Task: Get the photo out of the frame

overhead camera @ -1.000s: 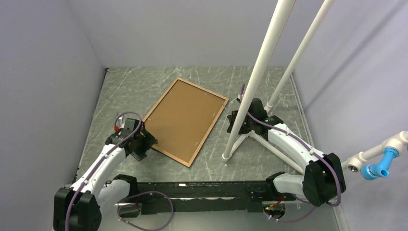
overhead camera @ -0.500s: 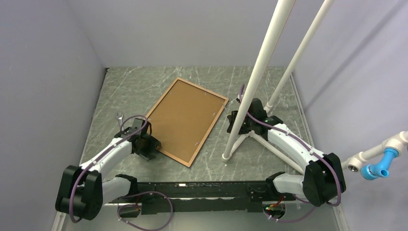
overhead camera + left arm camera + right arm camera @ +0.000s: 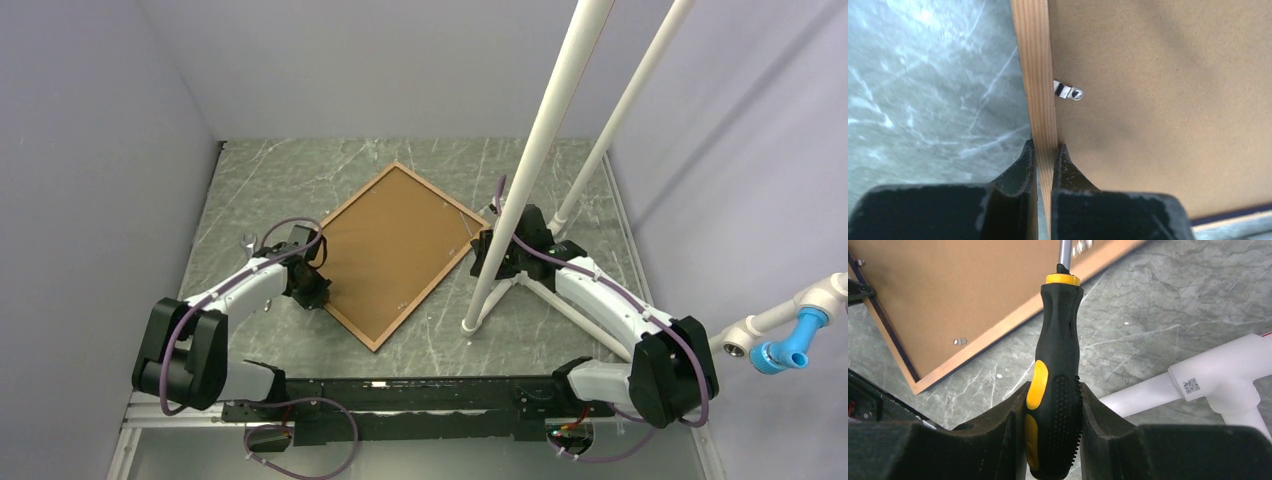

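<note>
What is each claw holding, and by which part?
The left claw pinches the frame by its light wood rim; the right claw grips a screwdriver around its black-and-yellow handle.

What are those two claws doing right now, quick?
Left gripper: closed on the wooden rim of the frame.
Right gripper: closed around the handle of a black-and-yellow screwdriver.
</note>
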Robot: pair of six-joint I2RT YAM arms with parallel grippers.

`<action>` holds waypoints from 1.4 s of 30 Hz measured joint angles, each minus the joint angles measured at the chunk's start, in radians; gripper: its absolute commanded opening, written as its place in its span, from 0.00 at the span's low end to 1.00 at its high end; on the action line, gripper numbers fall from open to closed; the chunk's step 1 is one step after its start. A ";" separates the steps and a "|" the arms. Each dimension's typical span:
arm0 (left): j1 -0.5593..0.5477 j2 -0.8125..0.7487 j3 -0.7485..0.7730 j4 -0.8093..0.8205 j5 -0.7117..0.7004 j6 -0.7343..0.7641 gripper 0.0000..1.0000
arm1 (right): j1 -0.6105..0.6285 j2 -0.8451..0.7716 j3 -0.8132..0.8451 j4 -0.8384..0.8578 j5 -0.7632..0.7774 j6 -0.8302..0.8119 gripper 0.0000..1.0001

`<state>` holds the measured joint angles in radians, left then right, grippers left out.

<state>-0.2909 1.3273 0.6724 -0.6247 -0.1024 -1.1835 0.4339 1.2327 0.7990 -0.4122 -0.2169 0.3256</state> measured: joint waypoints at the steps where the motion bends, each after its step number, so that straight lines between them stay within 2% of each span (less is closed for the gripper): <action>1: 0.002 0.012 0.013 0.001 -0.020 0.043 0.00 | 0.000 0.003 0.000 0.003 0.000 0.000 0.00; 7: 0.013 0.032 0.060 -0.005 -0.048 0.274 0.00 | 0.002 0.032 0.000 0.011 -0.006 -0.002 0.00; 14: 0.089 0.097 0.184 -0.022 -0.037 0.510 0.00 | 0.003 0.089 0.002 0.003 -0.028 -0.003 0.00; 15: 0.101 0.121 0.211 -0.028 -0.029 0.535 0.03 | 0.003 0.097 0.004 -0.001 -0.030 0.000 0.00; 17: 0.121 0.170 0.257 -0.038 -0.018 0.574 0.19 | 0.003 0.105 0.004 -0.009 -0.033 0.007 0.00; 20: 0.149 0.226 0.312 -0.053 0.008 0.642 0.54 | 0.003 0.107 0.004 -0.031 -0.029 0.023 0.00; 22: 0.171 0.241 0.336 -0.065 0.034 0.691 0.67 | 0.003 0.107 0.004 -0.048 -0.023 0.034 0.00; 23: 0.179 0.241 0.343 -0.069 0.044 0.714 0.70 | 0.003 0.106 0.004 -0.059 -0.017 0.040 0.00; 29: 0.240 0.253 0.375 -0.066 0.120 0.813 0.70 | -0.010 0.092 0.004 -0.111 0.014 0.073 0.00; 36: 0.275 0.320 0.377 -0.026 0.226 0.887 0.56 | -0.052 0.095 0.025 -0.183 0.033 0.079 0.00; 42: 0.274 0.325 0.373 -0.021 0.244 0.901 0.42 | -0.078 0.098 0.055 -0.211 0.029 0.079 0.00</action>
<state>-0.0166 1.6524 1.0454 -0.6453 0.1417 -0.2821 0.3557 1.3304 0.8536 -0.6235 -0.1879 0.4046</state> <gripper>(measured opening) 0.488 0.360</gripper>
